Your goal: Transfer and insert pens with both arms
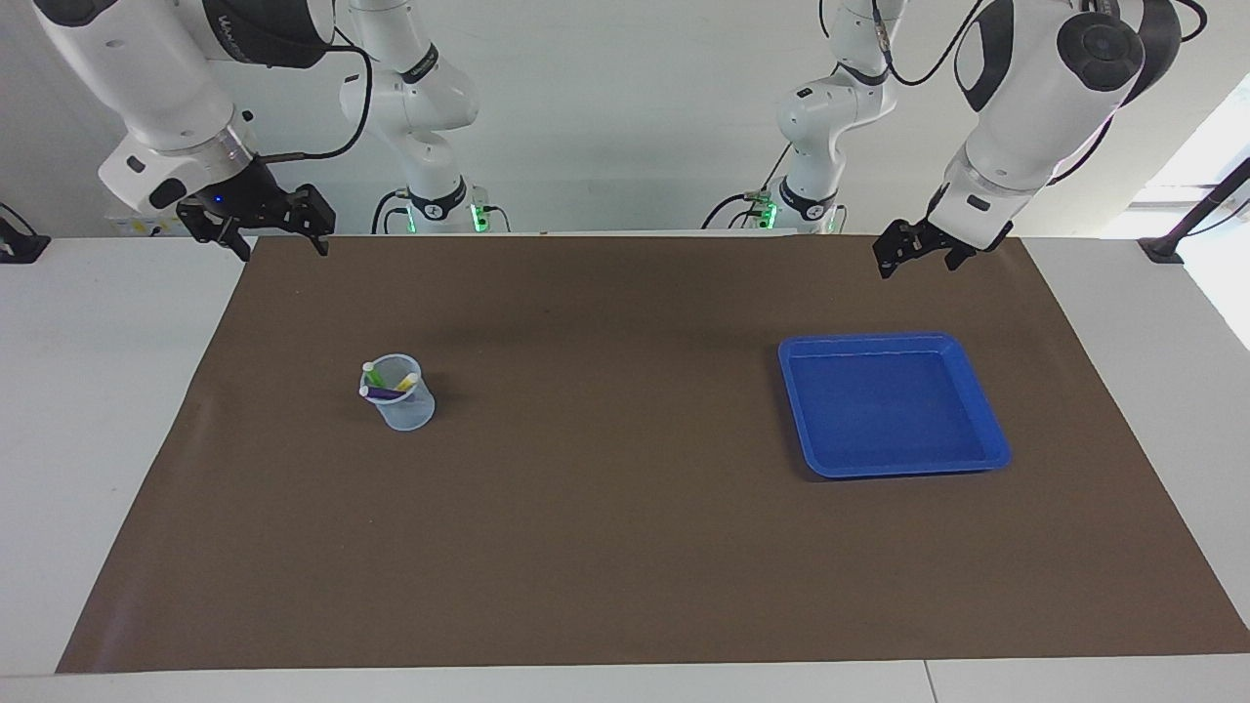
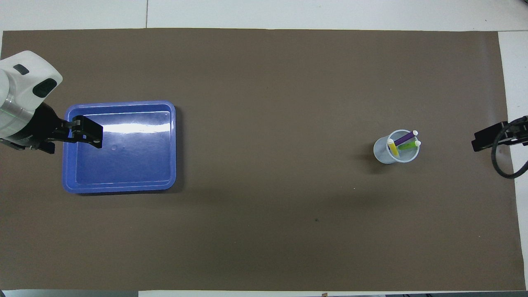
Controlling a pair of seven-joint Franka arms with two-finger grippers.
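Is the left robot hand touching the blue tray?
Apart. The facing view shows the left gripper raised well above the blue tray, with bare mat between them.

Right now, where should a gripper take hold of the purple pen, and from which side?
Grip the purple pen by its raised pale end, coming from above. It leans in the cup with that end clear of the rim; the wall blocks side access.

Lighting: bright, even, diffuse. Daylight bloom at facing view's edge by left arm's end. White glare streak on blue tray (image 2: 123, 128) floor. Soft shadows beside tray, cup (image 1: 402, 393). Focus sharp throughout.
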